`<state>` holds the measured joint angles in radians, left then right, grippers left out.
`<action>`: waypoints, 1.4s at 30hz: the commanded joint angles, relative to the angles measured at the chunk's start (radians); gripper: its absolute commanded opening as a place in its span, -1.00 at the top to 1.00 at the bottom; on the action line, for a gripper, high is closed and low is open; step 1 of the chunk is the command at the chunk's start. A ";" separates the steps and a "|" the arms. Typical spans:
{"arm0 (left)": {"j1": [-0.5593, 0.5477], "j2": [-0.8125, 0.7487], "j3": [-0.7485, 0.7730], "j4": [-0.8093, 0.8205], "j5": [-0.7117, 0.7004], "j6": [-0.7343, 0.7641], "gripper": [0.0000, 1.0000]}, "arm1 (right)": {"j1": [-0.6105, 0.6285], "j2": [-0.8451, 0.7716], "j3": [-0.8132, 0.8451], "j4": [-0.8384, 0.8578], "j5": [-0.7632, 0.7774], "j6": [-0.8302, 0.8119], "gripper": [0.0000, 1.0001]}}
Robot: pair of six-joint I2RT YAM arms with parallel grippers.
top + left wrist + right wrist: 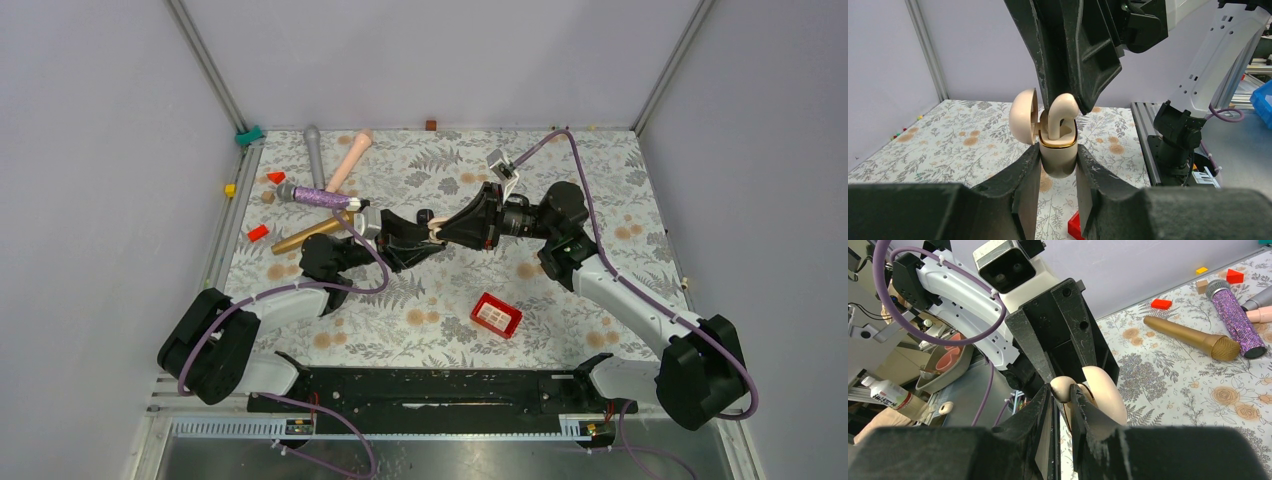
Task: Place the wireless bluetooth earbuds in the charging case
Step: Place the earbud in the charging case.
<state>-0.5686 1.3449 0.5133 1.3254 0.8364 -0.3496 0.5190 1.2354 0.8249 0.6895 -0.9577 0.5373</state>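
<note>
One stem-down earbud (1062,111) pinched by right claw (1066,394), in upright case (1058,156) pinched by left claw (1058,169)

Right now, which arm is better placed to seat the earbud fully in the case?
Right. The right fingers pinch the cream earbud, its stem dipping into the open charging case. The left fingers clamp the case upright, so that arm should probably just hold steady.

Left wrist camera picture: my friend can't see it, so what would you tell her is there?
The left gripper pinches a cream charging case, its lid flipped open. From above, the right gripper holds a cream earbud, stem down in the case's opening, over a flowery table.
</note>
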 commanded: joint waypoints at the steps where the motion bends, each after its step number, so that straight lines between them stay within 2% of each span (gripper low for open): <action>1: -0.003 -0.021 -0.004 0.087 -0.006 -0.003 0.97 | 0.013 0.001 0.001 0.002 0.015 -0.030 0.56; 17: -0.003 -0.023 -0.004 0.089 0.000 -0.001 0.97 | 0.013 -0.036 0.015 -0.024 0.021 -0.032 0.22; 28: 0.002 -0.031 -0.007 0.089 0.012 0.013 0.97 | 0.012 -0.092 0.083 -0.082 -0.054 -0.033 0.19; 36: 0.016 -0.056 -0.009 0.089 0.019 0.014 0.97 | 0.006 -0.134 0.126 -0.242 -0.056 -0.150 0.18; 40: 0.018 -0.062 -0.009 0.087 0.026 0.014 0.97 | 0.003 -0.135 0.129 -0.226 -0.102 -0.139 0.17; 42: 0.020 -0.061 -0.008 0.085 0.027 0.014 0.97 | 0.004 -0.129 0.111 -0.128 -0.143 -0.064 0.17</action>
<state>-0.5556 1.3098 0.5072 1.3426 0.8425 -0.3481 0.5217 1.1160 0.9150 0.4690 -1.0157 0.4229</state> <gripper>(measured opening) 0.286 0.412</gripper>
